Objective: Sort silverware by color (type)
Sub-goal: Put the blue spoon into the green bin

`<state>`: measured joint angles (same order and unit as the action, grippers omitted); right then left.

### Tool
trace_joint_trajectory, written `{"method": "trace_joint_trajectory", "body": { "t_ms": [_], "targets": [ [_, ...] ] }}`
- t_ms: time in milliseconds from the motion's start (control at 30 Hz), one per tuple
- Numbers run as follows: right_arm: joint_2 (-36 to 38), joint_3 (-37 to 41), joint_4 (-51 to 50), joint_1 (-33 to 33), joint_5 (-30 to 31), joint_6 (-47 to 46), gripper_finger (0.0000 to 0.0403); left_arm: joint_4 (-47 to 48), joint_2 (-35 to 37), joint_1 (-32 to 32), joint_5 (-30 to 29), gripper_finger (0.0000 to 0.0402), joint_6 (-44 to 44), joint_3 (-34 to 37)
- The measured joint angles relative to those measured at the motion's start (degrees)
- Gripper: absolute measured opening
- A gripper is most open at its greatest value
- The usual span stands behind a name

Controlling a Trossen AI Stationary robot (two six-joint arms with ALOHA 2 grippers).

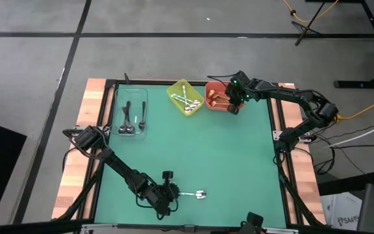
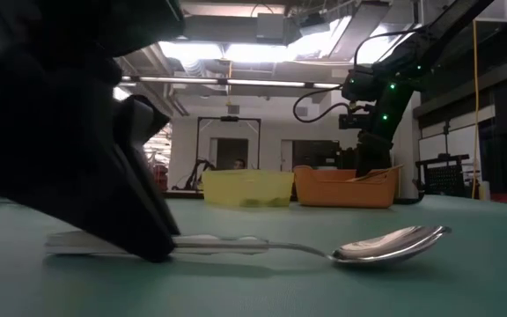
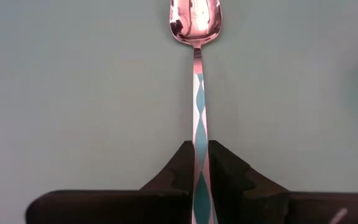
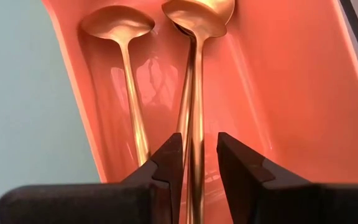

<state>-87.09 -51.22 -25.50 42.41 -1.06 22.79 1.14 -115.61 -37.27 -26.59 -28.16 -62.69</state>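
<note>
A silver spoon with a teal-and-white handle lies flat on the green mat near the table's front edge, its bowl toward the right. My left gripper is shut on its handle. At the back, my right gripper stands open over the orange tray. There the handles of two copper-gold spoons show between its fingers, and a third lies beside them. Silver spoons lie in the yellow tray and black spoons in the clear tray. My left gripper pinches the teal-and-white handle between its two fingers, by the handle's two narrow edges, toward its free end. The fingers slant down from the table's left and lie along the spoon. The spoon rests on the mat, bowl up.
The three trays stand in a row along the table's far edge: clear tray, yellow tray, orange tray. The wide green mat between the trays and the spoon is open room. Wooden strips border the mat at left and right.
</note>
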Motion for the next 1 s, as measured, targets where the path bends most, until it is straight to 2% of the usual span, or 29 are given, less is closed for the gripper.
{"method": "trace_joint_trajectory", "body": {
  "t_ms": [400, 667, 1000],
  "targets": [
    [0.0, -7.15, -9.08, -0.04, 0.0, -0.47, 0.0089, -3.47, -0.07, 3.88, -0.03, 0.0024, 9.54, 0.17],
    [0.0, -11.4, -13.37, -0.07, -0.01, -2.15, 0.0089, -8.05, -0.09, 8.79, -0.22, 0.0024, 19.95, 0.17],
    [0.02, -11.85, -17.55, -0.07, -0.02, -2.16, 0.0089, -17.07, -0.09, 16.3, -0.22, 0.0025, 36.4, 0.17]
  ]
}}
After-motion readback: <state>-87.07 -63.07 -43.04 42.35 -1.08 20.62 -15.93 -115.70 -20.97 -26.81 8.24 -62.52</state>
